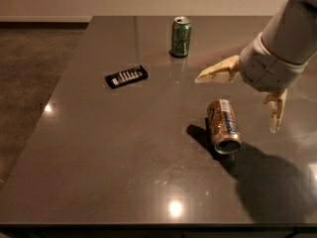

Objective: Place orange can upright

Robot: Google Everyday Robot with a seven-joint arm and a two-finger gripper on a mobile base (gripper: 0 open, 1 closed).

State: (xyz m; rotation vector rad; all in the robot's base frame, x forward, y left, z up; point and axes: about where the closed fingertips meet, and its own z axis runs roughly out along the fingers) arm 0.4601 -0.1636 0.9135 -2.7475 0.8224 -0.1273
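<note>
The orange can (224, 125) lies on its side on the dark table (99, 148), right of centre, its open top facing the near edge. My gripper (237, 100) hovers above and just behind the can. It is open wide, with one beige finger (218, 71) pointing left and the other finger (274, 110) pointing down to the can's right. It holds nothing and is not touching the can.
A green can (181, 36) stands upright at the back of the table. A flat black packet (127, 76) lies to the left of centre. The table's left edge drops to a carpeted floor (29, 78).
</note>
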